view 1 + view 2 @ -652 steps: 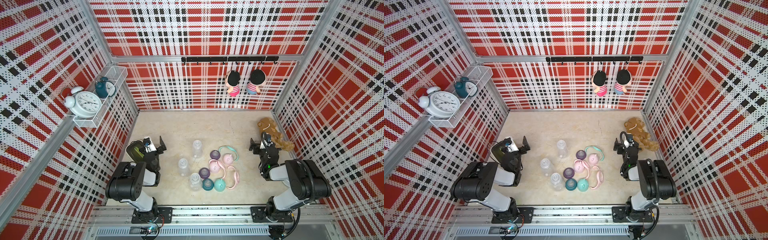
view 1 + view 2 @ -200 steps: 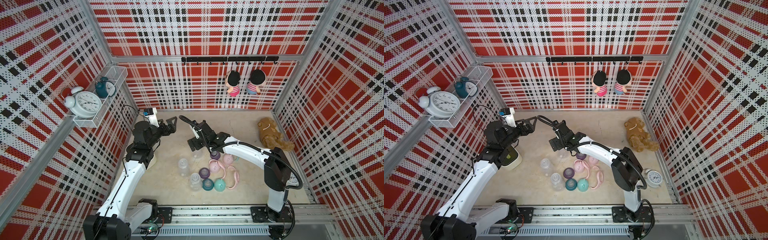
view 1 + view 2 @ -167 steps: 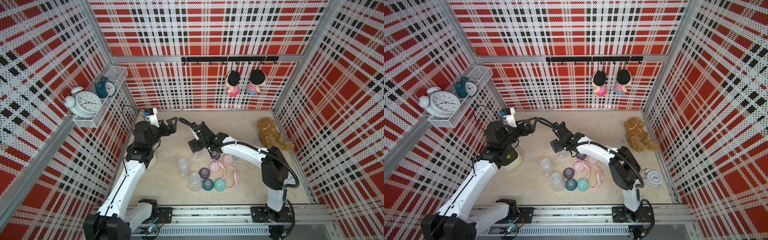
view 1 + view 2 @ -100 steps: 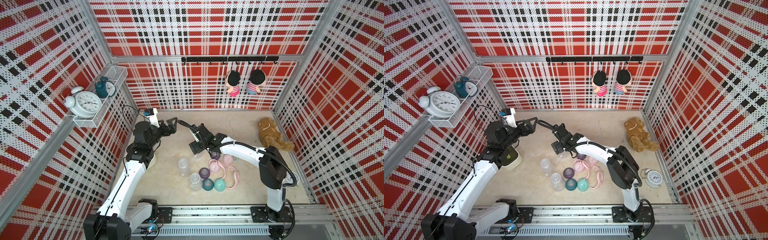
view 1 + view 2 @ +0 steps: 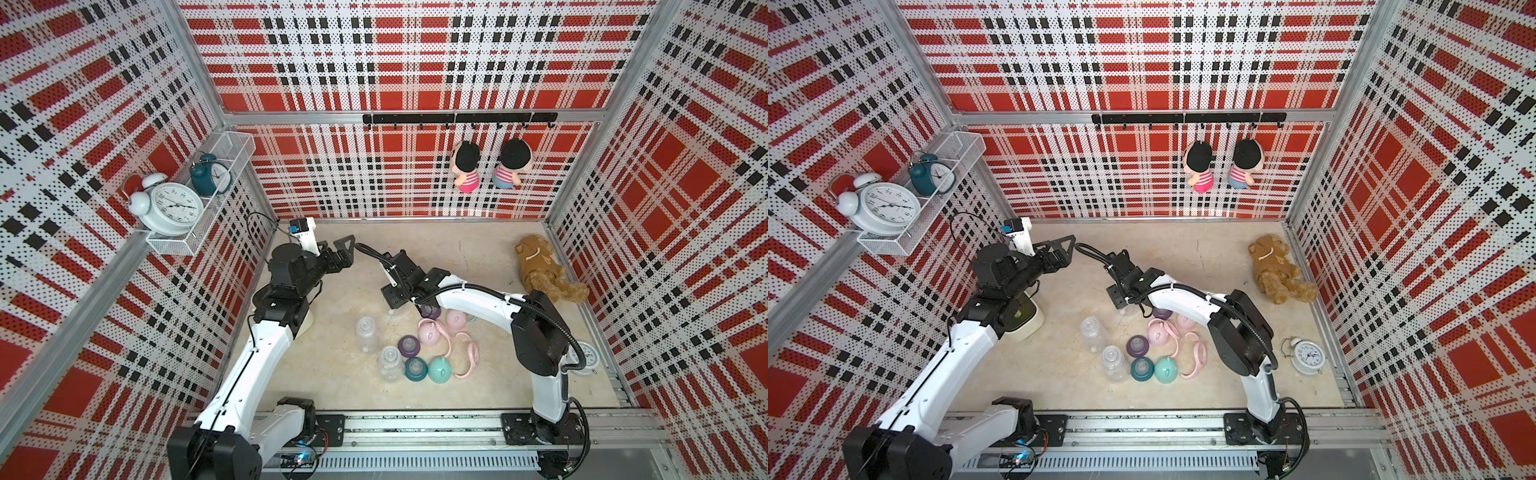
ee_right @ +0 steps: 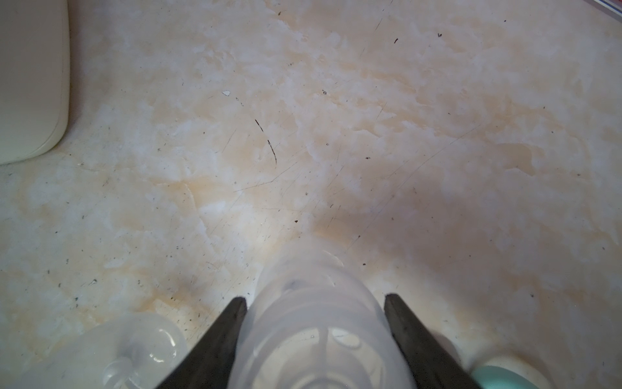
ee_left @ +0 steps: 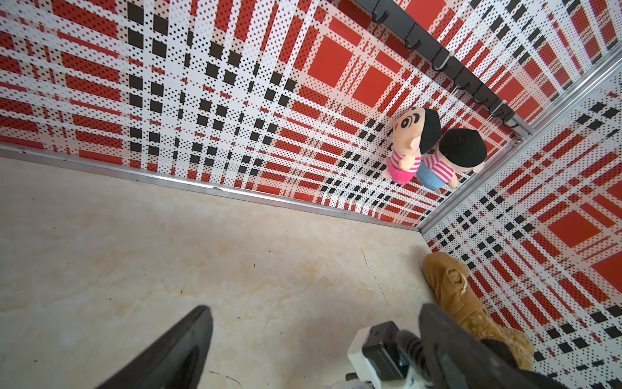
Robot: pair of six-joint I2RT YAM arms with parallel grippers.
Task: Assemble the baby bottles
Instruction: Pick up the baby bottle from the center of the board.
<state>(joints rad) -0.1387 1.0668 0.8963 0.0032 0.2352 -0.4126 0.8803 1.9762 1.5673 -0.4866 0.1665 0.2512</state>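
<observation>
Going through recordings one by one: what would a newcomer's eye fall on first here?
Red, black and white plaid walls enclose everything. At the centre sits a huddle of clear plastic bottles and pink, purple and teal caps and collars, with the right gripper straddling one clear bottle at its far edge. A big white twin-bell alarm clock sits in a white wire shelf on the left wall.

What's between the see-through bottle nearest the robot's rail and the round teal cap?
A teal nipple collar sits right between the clear bottle and the teal dome cap, close beside both. Both top views show it.
</observation>
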